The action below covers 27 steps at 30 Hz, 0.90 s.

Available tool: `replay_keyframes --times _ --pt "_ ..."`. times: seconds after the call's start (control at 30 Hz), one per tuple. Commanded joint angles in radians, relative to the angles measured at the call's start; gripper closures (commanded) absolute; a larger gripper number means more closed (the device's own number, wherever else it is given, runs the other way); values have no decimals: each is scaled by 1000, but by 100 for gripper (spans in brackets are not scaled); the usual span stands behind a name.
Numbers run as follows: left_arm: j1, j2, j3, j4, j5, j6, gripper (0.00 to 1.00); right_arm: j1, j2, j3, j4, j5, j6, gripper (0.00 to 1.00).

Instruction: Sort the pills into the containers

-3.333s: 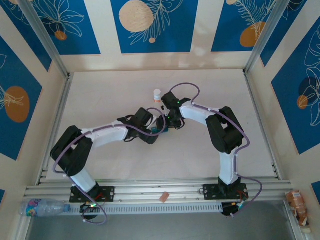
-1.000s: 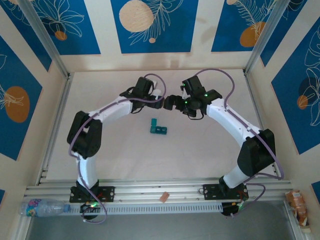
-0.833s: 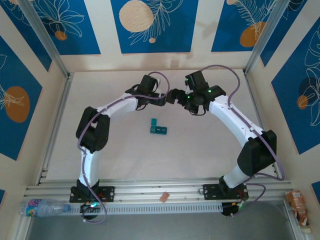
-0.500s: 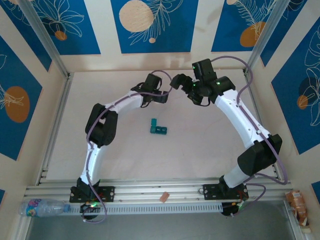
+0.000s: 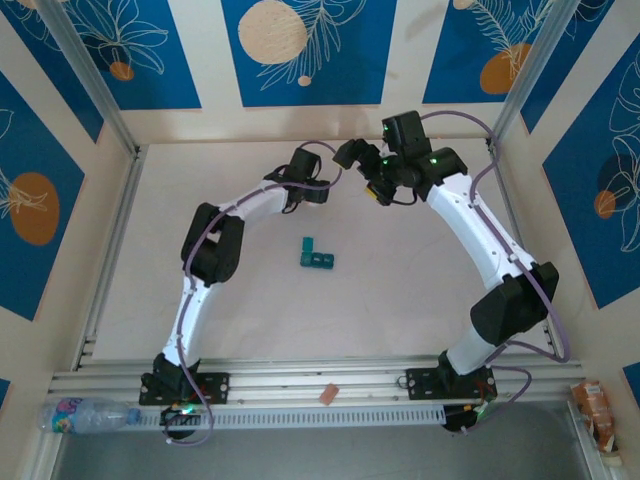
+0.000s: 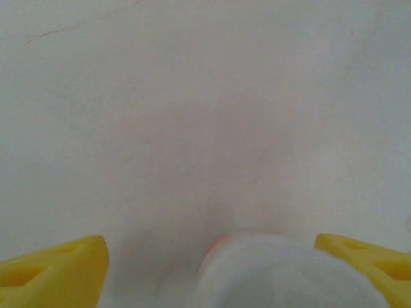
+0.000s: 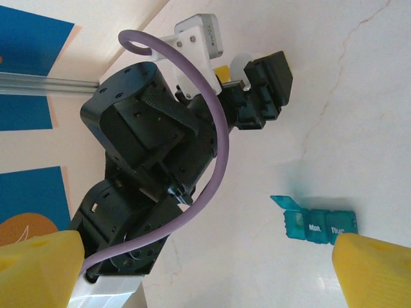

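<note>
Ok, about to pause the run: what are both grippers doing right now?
Left gripper: open around the white bottle, not yet clamped on it.
Right gripper: open, holding nothing.

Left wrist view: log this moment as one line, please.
left gripper open, straddling white bottle | right gripper open, empty | containers on table, end lid open

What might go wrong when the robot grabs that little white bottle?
The white bottle sits off-centre between the left gripper's open fingers, close to one of them, so closing may shove or tip it. The right gripper hangs very near the left one; they might bump.
</note>
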Motion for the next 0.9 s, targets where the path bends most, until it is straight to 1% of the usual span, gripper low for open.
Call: replay_keyframes --times 0.0,0.07,0.17,0.23,0.33,0.43,0.53,0.7,0.77,0.87 --pt "17 22 41 32 24 -6 21 -22 23 32 19 -54 5 0" --pt "19 28 41 44 32 -6 25 -20 22 25 33 -40 8 0" --pt "19 37 39 66 50 -5 32 -8 14 4 76 -70 12 1" --pt "21 43 36 83 60 -5 37 1 17 -4 96 -67 8 1" --pt "21 48 37 104 77 -3 47 -2 33 -3 102 -81 4 1" --pt "21 50 37 111 85 0 59 -2 40 -3 108 -99 -1 2" --pt "22 43 32 107 92 3 70 17 32 -10 143 -118 -4 2" --pt "22 -1 -14 114 93 18 84 30 23 0 126 -77 -30 2" --pt "22 -35 -48 121 86 23 88 38 11 -7 145 -114 -23 3" --pt "25 -101 -108 135 79 27 91 70 -7 3 136 -98 -44 3"
